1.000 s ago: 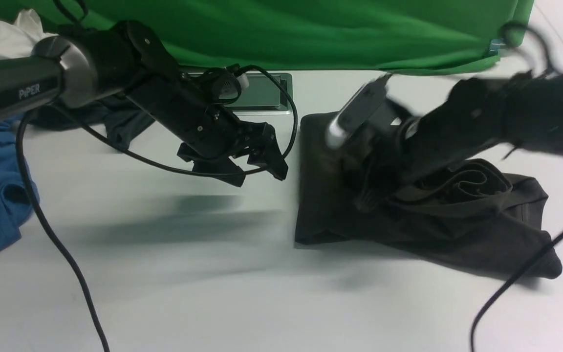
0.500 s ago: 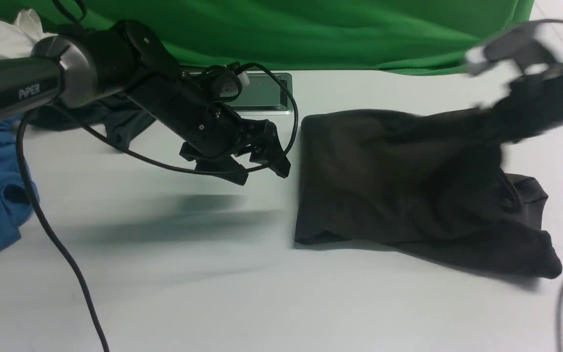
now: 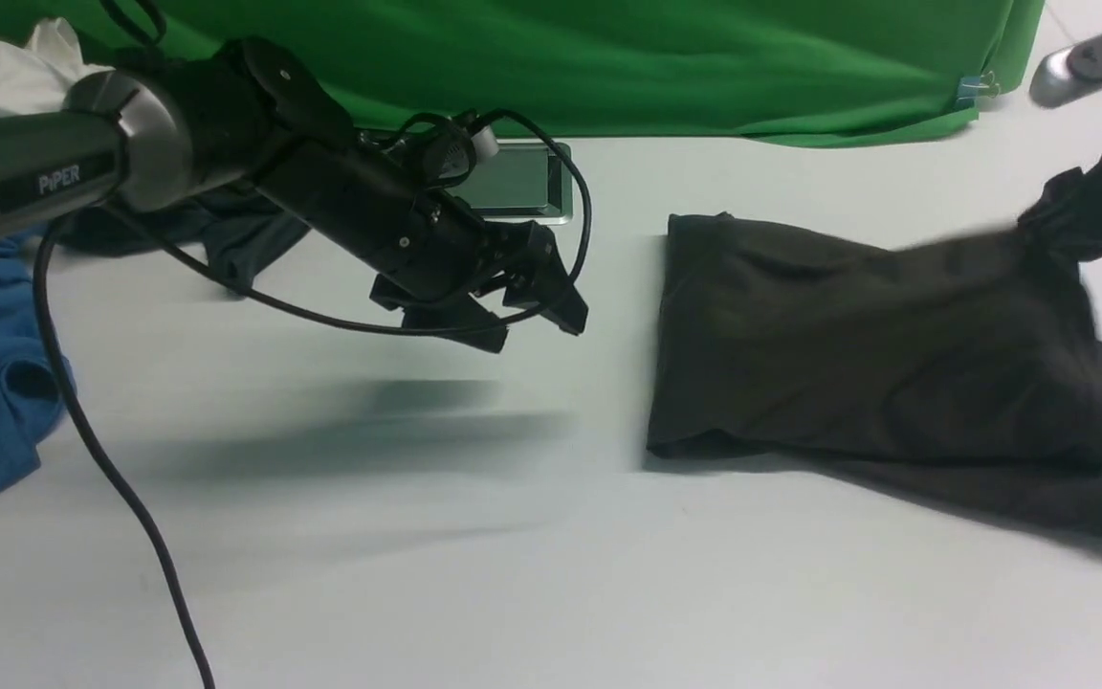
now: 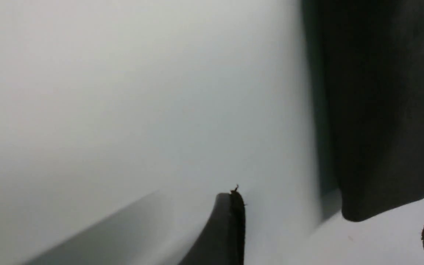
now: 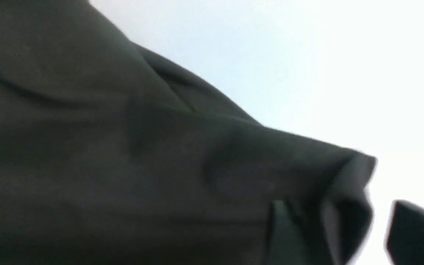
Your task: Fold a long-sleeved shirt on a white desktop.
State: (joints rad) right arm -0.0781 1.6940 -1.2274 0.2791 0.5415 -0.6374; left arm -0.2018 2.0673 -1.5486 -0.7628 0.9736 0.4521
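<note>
Right gripper (image 5: 339, 228), jaws parted around a bunched edge of the shirt (image 3: 876, 354), seems to be releasing a fold; left gripper (image 3: 537, 311) hangs open, empty. Next: lift clear without dragging it.

Lab; green backdrop (image 3: 608, 67), white desktop (image 3: 513, 574)

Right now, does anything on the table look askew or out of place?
The shirt is folded unevenly: a lower layer pokes out past the top one along its near right edge, and its far right corner bunches up in the open right claw.
</note>
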